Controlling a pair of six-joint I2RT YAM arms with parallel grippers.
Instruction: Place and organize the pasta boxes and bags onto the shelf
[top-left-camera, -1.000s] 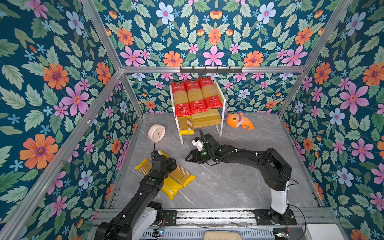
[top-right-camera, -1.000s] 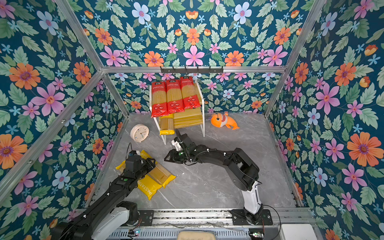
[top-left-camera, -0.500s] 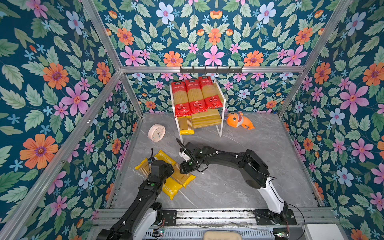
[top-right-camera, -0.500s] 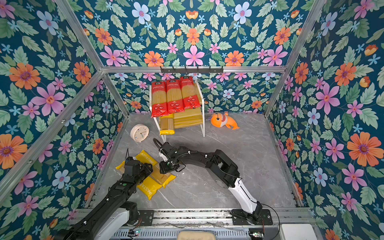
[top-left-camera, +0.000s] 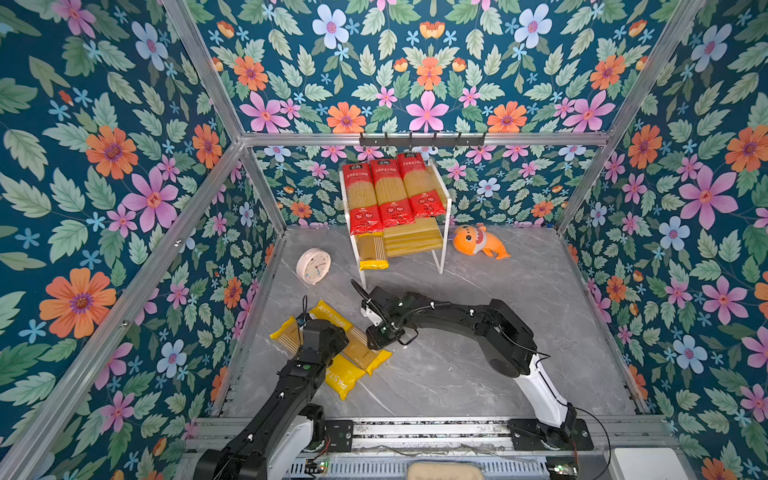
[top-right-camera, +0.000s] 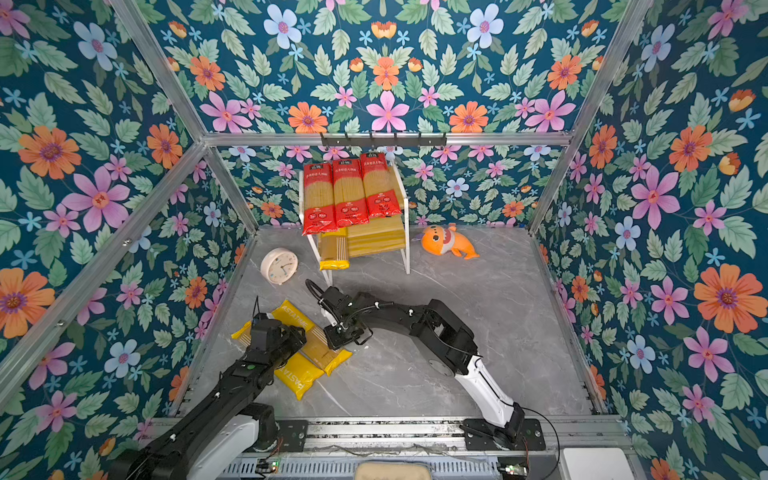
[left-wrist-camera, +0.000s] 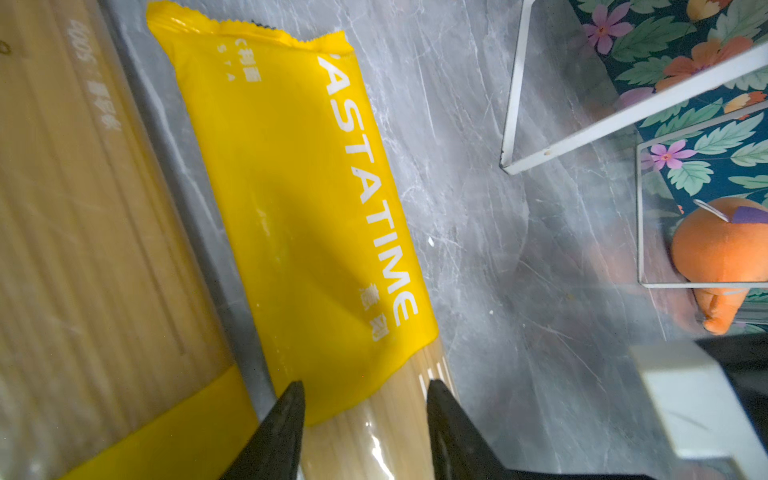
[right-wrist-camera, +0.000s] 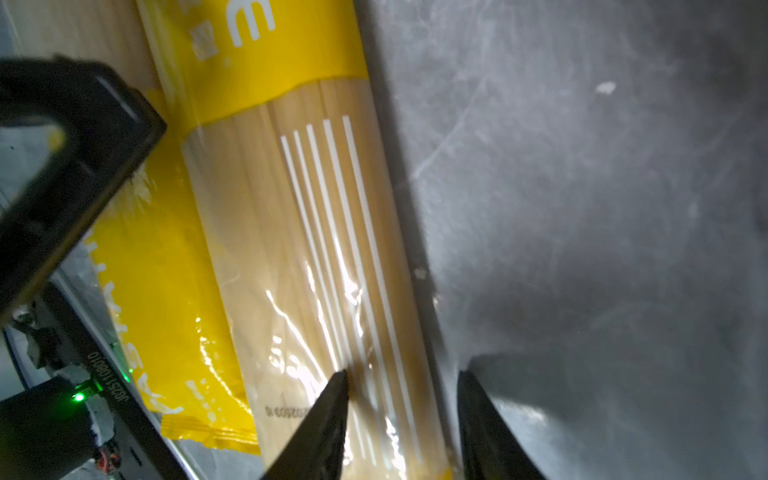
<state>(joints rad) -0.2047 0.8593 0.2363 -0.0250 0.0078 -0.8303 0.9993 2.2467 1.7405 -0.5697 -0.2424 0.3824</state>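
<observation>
Three red pasta packs (top-left-camera: 392, 191) lie side by side on the shelf's (top-left-camera: 415, 243) upper tier. One yellow pack (top-left-camera: 372, 251) sticks out of the lower tier. Two more yellow packs lie side by side on the floor at front left. My left gripper (left-wrist-camera: 365, 390) is part open over the right-hand one (left-wrist-camera: 299, 187), a finger above each long edge. My right gripper (right-wrist-camera: 403, 374) is open at the same pack's (right-wrist-camera: 291, 228) clear window. One fingertip is over the film, the other over the floor beside it. Both top views show the two grippers (top-left-camera: 322, 336) (top-left-camera: 380, 336) close together.
A round white clock (top-left-camera: 313, 266) stands left of the shelf and an orange fish plush (top-left-camera: 478, 243) lies to its right. A black hook rail (top-left-camera: 422, 141) hangs on the back wall. The second floor pack (left-wrist-camera: 83, 228) lies against the right-hand one.
My right arm has swung from in front of the shelf down to the floor packs, and its jaws have narrowed a little. My left gripper has barely shifted over its pack.
</observation>
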